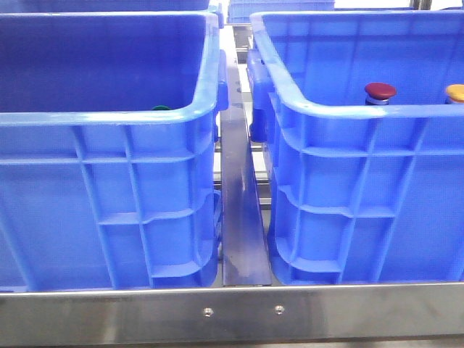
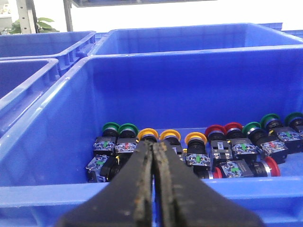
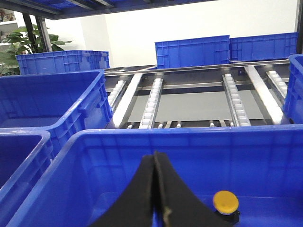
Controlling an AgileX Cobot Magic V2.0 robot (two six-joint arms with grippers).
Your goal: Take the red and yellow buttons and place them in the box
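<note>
In the front view a dark red button [image 1: 380, 90] and an orange-yellow button [image 1: 455, 92] stand upright inside the right blue box [image 1: 348, 110], their caps showing just over its near rim. The right wrist view looks into this box [image 3: 189, 135], where the yellow button [image 3: 225, 202] stands on the floor. My right gripper [image 3: 155, 156] is shut and empty above the box, to one side of that button. My left gripper [image 2: 154, 143] is also shut and empty, over the near rim of the other crate [image 2: 47, 194]. Neither gripper shows in the front view.
The left crate [image 1: 109, 119] holds several buttons in a row: green [image 2: 111, 127], yellow [image 2: 196, 138] and red [image 2: 215, 131]; one green cap [image 1: 161, 108] peeks over its rim. A metal rail [image 1: 243, 217] runs between the crates. Roller tracks [image 3: 151, 101] and more blue crates [image 3: 191, 52] lie beyond.
</note>
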